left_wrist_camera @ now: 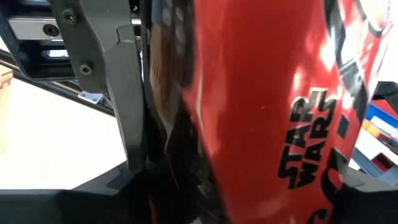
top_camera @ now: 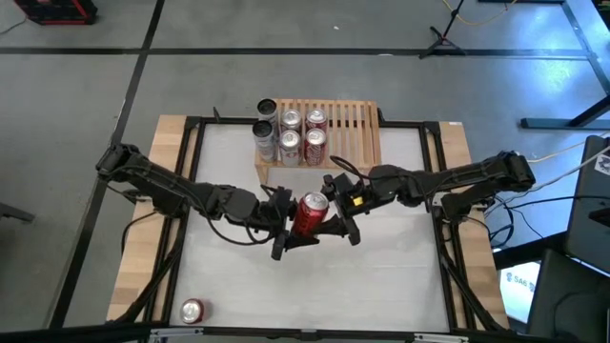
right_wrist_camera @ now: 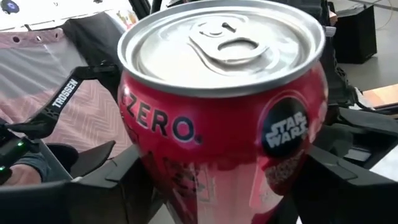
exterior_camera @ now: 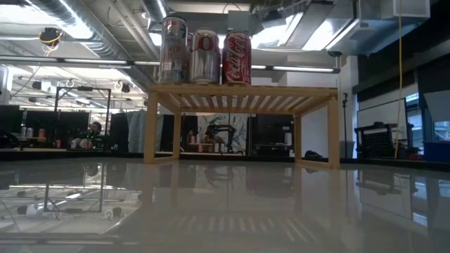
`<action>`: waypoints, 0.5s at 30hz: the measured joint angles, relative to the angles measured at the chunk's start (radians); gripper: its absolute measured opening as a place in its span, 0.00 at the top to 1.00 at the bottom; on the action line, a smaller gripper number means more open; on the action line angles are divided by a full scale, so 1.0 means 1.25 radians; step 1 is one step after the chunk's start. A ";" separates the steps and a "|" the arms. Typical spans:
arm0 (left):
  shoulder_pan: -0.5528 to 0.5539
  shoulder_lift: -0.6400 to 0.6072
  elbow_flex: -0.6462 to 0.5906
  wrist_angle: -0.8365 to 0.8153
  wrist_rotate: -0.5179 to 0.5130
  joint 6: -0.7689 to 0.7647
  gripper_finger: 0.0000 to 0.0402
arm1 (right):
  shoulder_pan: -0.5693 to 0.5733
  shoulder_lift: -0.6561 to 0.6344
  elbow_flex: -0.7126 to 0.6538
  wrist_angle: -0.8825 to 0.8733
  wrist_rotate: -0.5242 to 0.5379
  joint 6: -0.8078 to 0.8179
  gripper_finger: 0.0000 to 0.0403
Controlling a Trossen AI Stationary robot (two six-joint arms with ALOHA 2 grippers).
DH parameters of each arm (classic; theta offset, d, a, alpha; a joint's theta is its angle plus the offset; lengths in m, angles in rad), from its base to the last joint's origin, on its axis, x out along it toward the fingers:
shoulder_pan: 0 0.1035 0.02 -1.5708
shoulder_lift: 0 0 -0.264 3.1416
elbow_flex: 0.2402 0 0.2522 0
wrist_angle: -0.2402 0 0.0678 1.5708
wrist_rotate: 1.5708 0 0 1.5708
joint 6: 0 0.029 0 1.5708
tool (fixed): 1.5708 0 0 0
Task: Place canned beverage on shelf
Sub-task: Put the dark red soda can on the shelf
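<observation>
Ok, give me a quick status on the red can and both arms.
Red can held mid-table between both pincers. Right pincer gripping it; left pincer alongside, grip unclear. Shelf has open slats on its right side. Path looks clear.

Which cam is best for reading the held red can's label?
Right wrist view: the red can fills the frame, with its lid, "ZERO" and a Star Wars badge legible. Left wrist view shows only a close slice of its side. High view shows it small between both end effectors. Low view misses it.
</observation>
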 joint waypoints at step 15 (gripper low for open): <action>-0.043 -0.038 0.000 -0.115 -0.265 -0.056 0.31 | -0.034 -0.083 0.000 -0.195 0.069 -0.039 0.07</action>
